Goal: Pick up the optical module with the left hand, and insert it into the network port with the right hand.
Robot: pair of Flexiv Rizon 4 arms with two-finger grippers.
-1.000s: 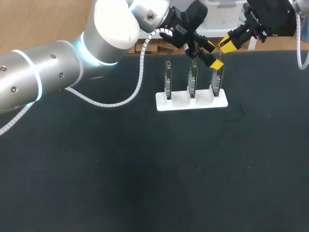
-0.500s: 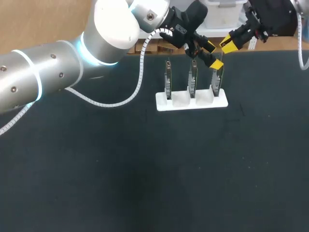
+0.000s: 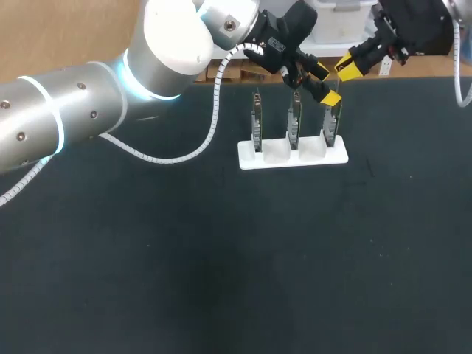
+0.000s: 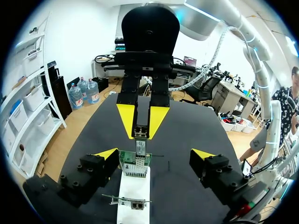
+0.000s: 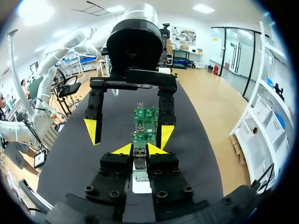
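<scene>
The head view looks down on the table (image 3: 221, 258) from above and behind, at a distance. The two wrist views sit close in, facing one another across the white rack (image 4: 134, 186). Both take in the optical module (image 4: 141, 132) by it.

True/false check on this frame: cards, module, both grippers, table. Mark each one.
1. Three cards stand upright in the stand. True.
2. The left gripper is shut on the module. False: its fingers are wide open and hold nothing.
3. The right gripper is shut on the module. True.
4. The table is white. False: it is black; only the stand is white.
</scene>
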